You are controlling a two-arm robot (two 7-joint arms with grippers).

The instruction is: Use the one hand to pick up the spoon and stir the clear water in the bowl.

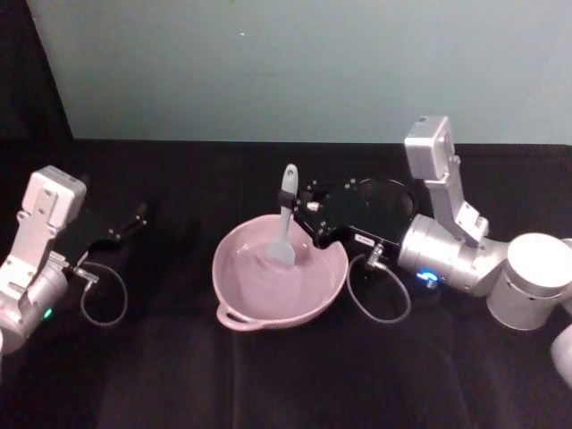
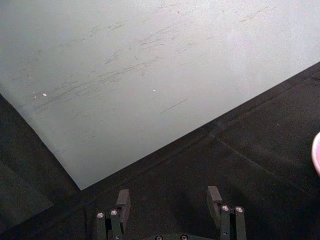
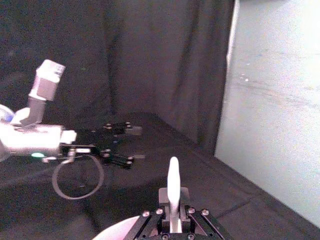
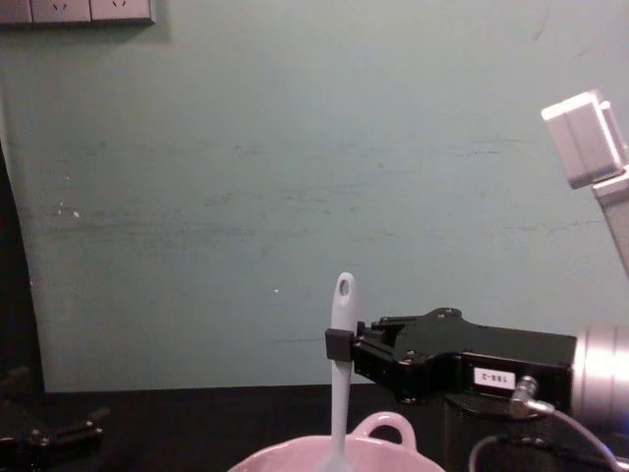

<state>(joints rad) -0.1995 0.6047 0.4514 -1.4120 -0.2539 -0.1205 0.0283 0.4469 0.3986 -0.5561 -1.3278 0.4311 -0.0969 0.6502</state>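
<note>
The pale pink bowl [image 1: 234,304] sits at the table's middle, its loop handles [image 4: 383,425] toward the front and back. The white spoon [image 1: 286,223] stands nearly upright with its flat head down inside the bowl. My right gripper [image 1: 298,213] reaches in from the right, over the bowl's far rim, and is shut on the spoon's handle. In the chest view the right gripper [image 4: 340,346] clamps the spoon [image 4: 342,305] just below the hole at its end. The right wrist view has the spoon [image 3: 173,180] rising between the shut fingers. My left gripper [image 1: 134,219] is parked at the far left, open.
A dark round cup [image 1: 393,189] stands behind the right gripper's body. Cables loop on the black cloth beside each wrist. A pale wall [image 4: 295,197] closes the table's back edge. The left gripper [image 2: 169,200] faces that wall, with the bowl's edge [image 2: 317,152] at the side.
</note>
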